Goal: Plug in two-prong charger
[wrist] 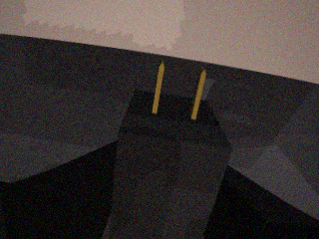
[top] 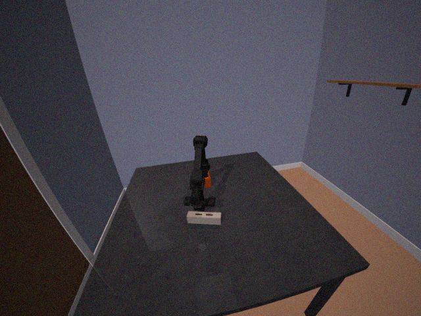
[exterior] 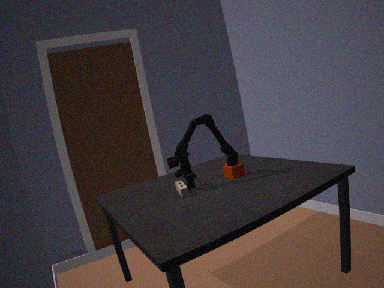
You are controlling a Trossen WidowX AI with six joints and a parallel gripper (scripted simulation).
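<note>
The white power strip (top: pixel 204 218) (exterior: pixel 180 186) lies on the dark table (top: pixel 278 237) (exterior: pixel 248 204), its two outlets facing up. In the wrist view it fills the top as a pale surface (wrist: pixel 249 40). My gripper (top: pixel 199 203) (exterior: pixel 189 183) is shut on the dark charger block (wrist: pixel 169 149), low over the table just behind the strip. The charger's two yellow prongs (wrist: pixel 179 92) point down towards the table, close to the strip but apart from it. The outlets do not show in the wrist view.
The arm's orange base (exterior: pixel 233 171) (top: pixel 207 180) stands on the table behind the gripper. A wooden wall shelf (top: pixel 373 83) hangs at the right. A brown door (exterior: pixel 99 130) is behind the table.
</note>
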